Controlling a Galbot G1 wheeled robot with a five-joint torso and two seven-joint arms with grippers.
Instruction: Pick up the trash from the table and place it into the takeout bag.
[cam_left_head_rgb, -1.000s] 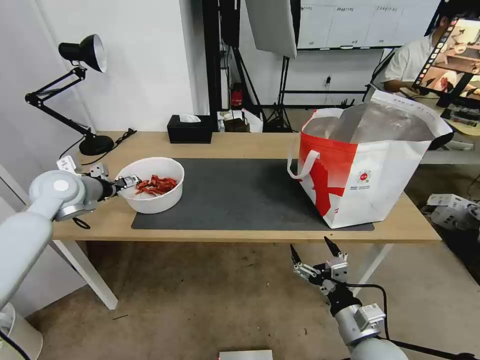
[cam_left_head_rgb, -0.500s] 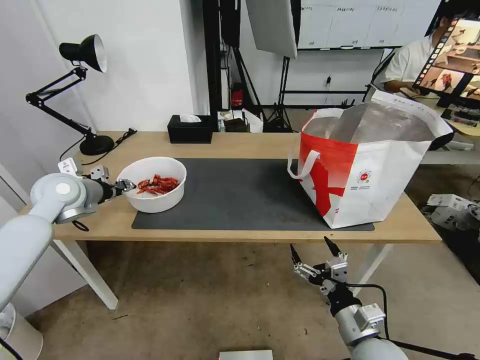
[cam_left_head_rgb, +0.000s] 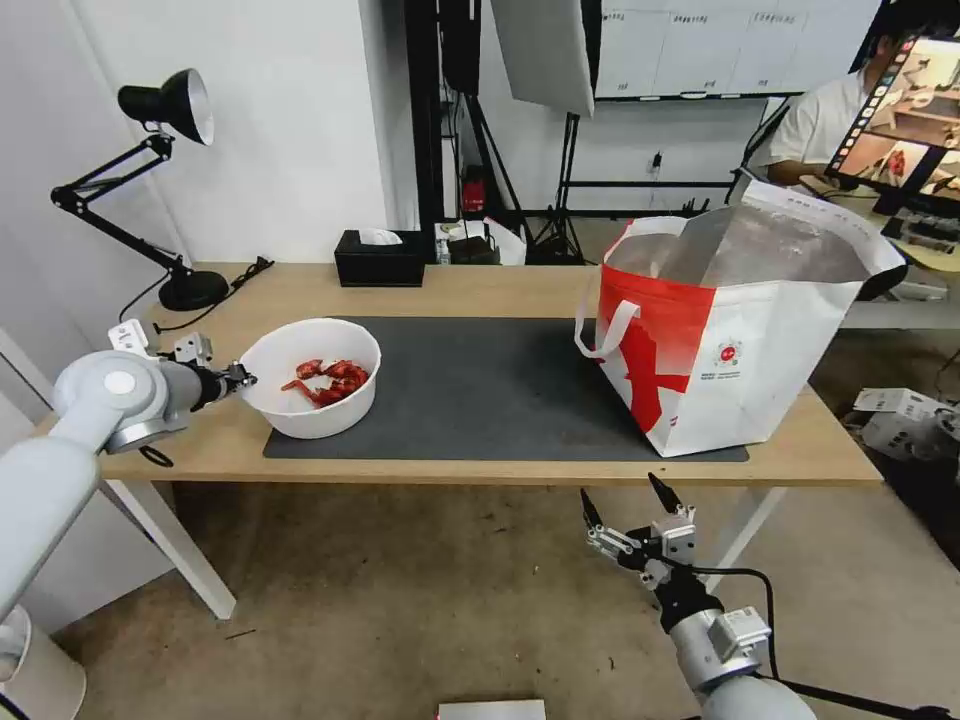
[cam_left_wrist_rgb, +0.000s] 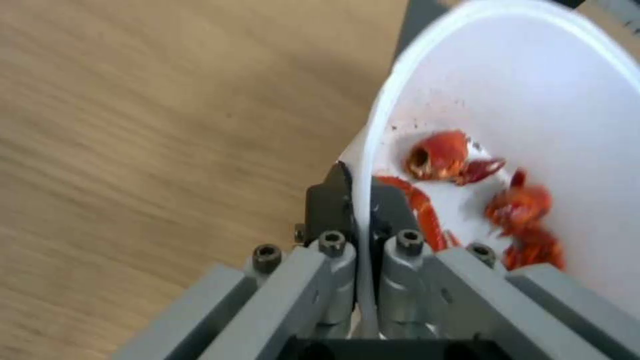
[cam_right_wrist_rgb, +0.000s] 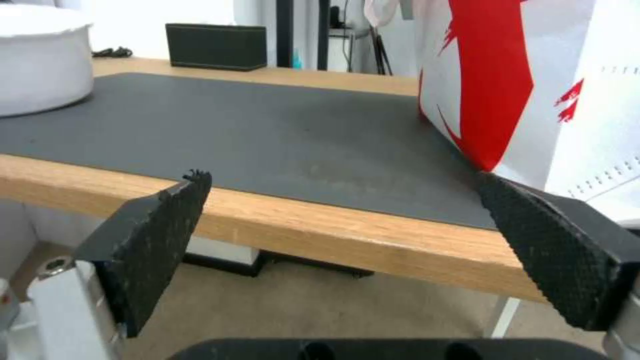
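1. Light-wood surface (cam_left_head_rgb: 500, 292) with a dark grey mat (cam_left_head_rgb: 480, 385) runs across my head view; a black tissue box (cam_left_head_rgb: 380, 258) sits at its far edge and a desk lamp (cam_left_head_rgb: 165, 105) stands at the far left.
2. I judge I am in the pick-up step: the left claw (cam_left_head_rgb: 238, 378) is clenched on the left rim of the white bowl (cam_left_head_rgb: 312, 388), one finger inside the wall and one outside, as the left wrist view shows.
3. That bowl, with red shell scraps (cam_left_wrist_rgb: 493, 200) in it, sits level at the mat's left end.
4. The takeout bag (cam_left_head_rgb: 735, 330) stands open at the right end, well apart from the bowl.
5. Next I need a steady carry rightward, keeping the bowl level so the scraps do not spill.
6. The right claw (cam_left_head_rgb: 630, 510) hangs released below the near edge.
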